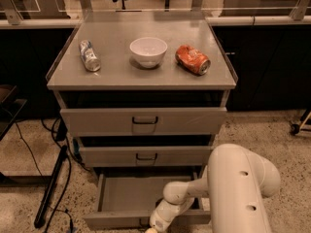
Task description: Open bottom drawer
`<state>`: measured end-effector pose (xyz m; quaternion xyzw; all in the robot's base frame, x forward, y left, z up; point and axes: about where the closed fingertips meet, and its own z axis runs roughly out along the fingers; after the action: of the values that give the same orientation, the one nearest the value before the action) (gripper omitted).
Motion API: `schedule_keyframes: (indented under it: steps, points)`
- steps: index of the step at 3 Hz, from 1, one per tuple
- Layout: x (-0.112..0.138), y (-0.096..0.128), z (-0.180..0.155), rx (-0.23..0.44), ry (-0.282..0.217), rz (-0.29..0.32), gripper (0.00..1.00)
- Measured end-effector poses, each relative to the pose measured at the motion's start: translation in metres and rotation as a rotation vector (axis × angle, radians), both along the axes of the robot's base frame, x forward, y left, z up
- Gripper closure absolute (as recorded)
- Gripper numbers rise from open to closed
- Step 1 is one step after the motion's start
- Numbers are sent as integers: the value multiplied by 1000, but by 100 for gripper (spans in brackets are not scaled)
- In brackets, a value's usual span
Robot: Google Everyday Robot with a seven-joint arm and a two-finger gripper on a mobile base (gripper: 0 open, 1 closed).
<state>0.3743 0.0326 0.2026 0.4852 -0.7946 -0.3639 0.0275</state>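
Observation:
The bottom drawer [121, 196] of the grey cabinet is pulled out, showing its flat grey inside. Its front panel [114, 221] runs along the lower edge of the view. My gripper [153, 227] reaches down from the white arm [238, 188] to the middle of that front panel, where the handle is. The handle itself is partly hidden behind the wrist.
The mid drawer [146, 156] and top drawer [145, 121] above are shut. On the cabinet top lie a crushed silver can [89, 55], a white bowl [148, 51] and an orange can [193, 59]. A black pole and cables [51, 188] lie on the floor at left.

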Motion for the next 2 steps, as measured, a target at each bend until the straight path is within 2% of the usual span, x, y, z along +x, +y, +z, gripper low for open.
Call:
schedule_keyframes:
  steps: [1, 2]
  points:
    - [-23, -4, 1, 4, 39, 31, 0]
    - [-31, -6, 2, 5, 52, 25, 0]
